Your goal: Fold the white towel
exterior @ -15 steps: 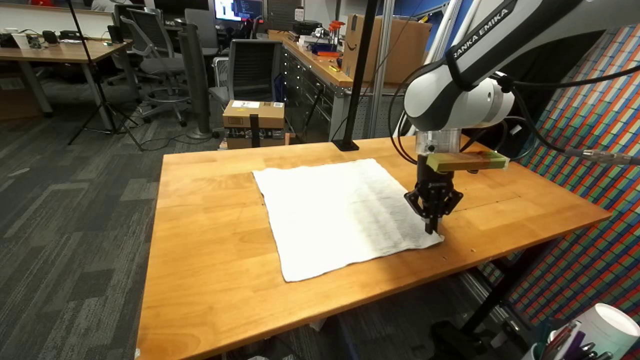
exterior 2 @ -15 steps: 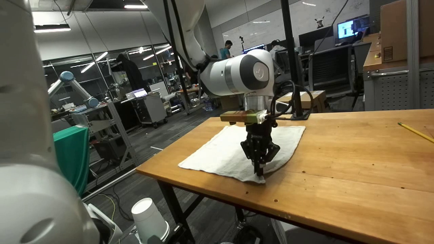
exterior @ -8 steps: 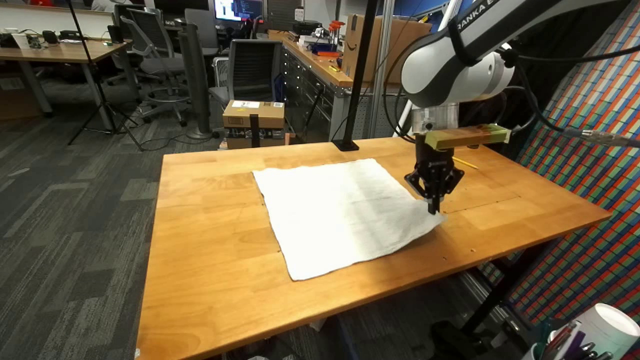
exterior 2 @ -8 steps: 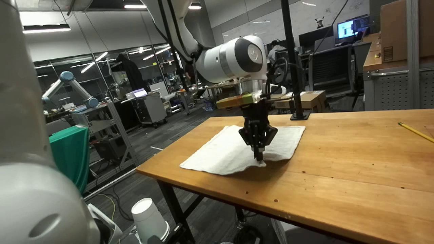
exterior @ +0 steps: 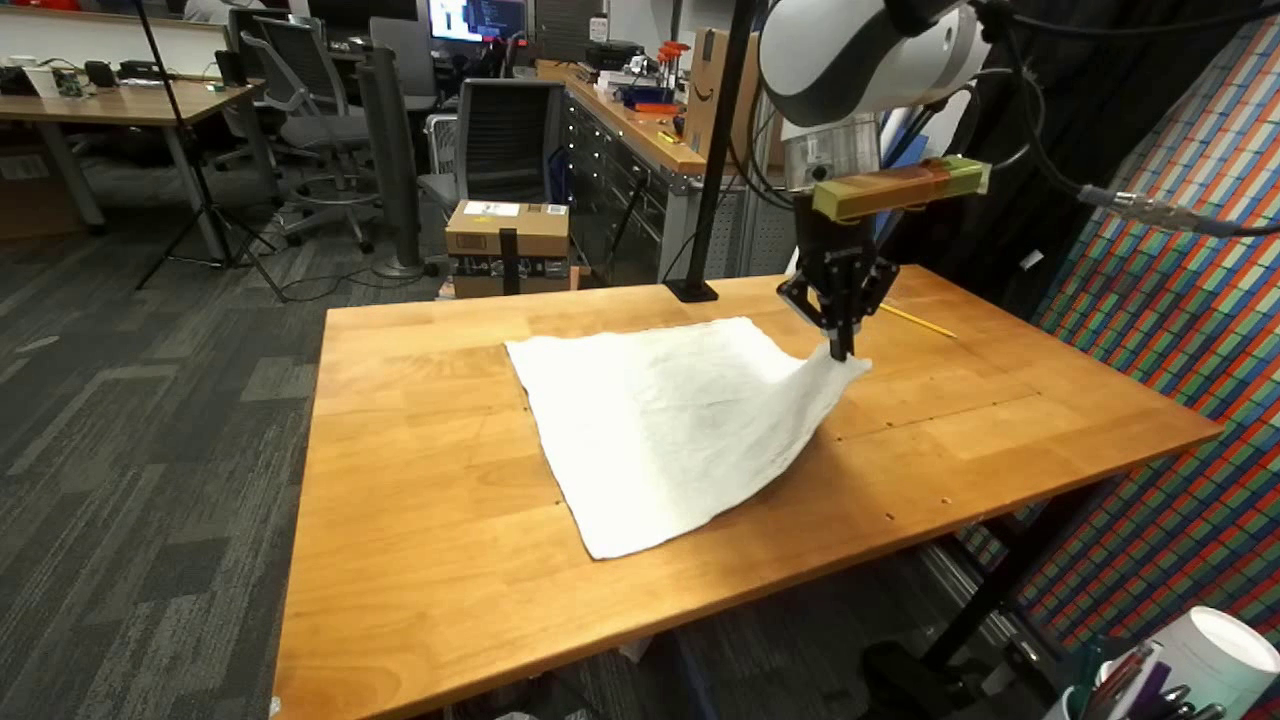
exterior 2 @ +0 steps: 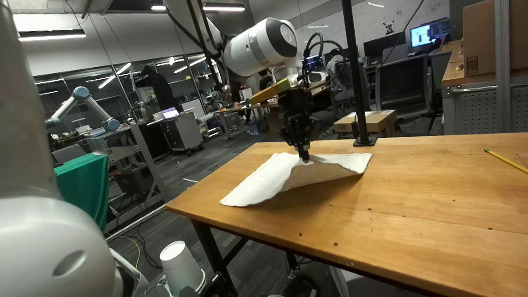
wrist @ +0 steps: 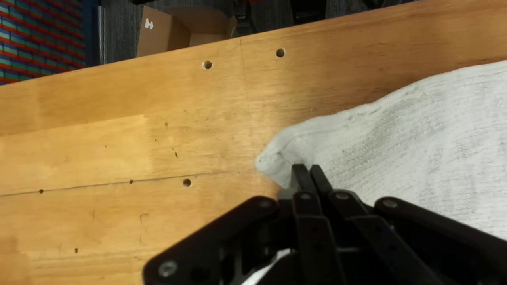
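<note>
White arm (exterior 2: 240,54), dark-grey cap (exterior 2: 275,37), black cables (exterior: 1130,28), black end effector (wrist: 308,170) (silvery screws (wrist: 167,268)).

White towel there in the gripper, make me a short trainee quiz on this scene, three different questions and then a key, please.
1. Where does the gripper pinch the towel? A: its middle. B: near a corner. C: nowhere.
2. True or false: the whole towel lies flat.
3. What colour is the pencil on the table?

Key: 1 B; 2 false, the pinched part is raised; 3 yellow.
</note>
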You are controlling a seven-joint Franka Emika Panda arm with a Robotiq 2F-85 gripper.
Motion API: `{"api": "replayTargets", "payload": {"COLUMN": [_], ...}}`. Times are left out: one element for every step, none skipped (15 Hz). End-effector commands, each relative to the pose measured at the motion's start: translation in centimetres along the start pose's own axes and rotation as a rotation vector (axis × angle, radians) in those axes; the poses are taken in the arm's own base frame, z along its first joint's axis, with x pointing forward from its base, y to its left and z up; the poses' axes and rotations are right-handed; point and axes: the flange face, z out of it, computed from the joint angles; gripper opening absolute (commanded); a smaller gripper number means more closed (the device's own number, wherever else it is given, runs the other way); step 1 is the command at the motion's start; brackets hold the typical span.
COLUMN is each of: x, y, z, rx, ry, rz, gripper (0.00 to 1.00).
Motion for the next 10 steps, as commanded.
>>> {"api": "replayTargets", "payload": {"x": [1.1, 1.5, 1.9, 2.3, 2.8, 3.3, 3.7, 4.1, 4.5, 4.8], "y": [-2.2, -3.3, -4.3, -5.6, -6.9, -8.4, -9.6, -10.9, -12.1, -13.2], "z": [-3.8, -4.8, -5.5, -6.1, -6.7, -7.2, -7.6, -8.0, -8.1, -8.3], "rx": [-0.071, -0.089, -0.109, -0.126, -0.139, -0.151, -0.156, -0.155, -0.151, -0.151], "ry": [0.006, 0.008, 0.010, 0.009, 0.009, 0.010, 0.010, 0.008, 0.004, 0.000], "rz": [-0.024, -0.044, -0.061, -0.080, -0.099, -0.120, -0.139, -0.157, -0.174, -0.187], "gripper": [0.00, 0.00, 0.00, 0.00, 0.00, 0.00, 0.00, 0.00, 0.00, 0.00]}}
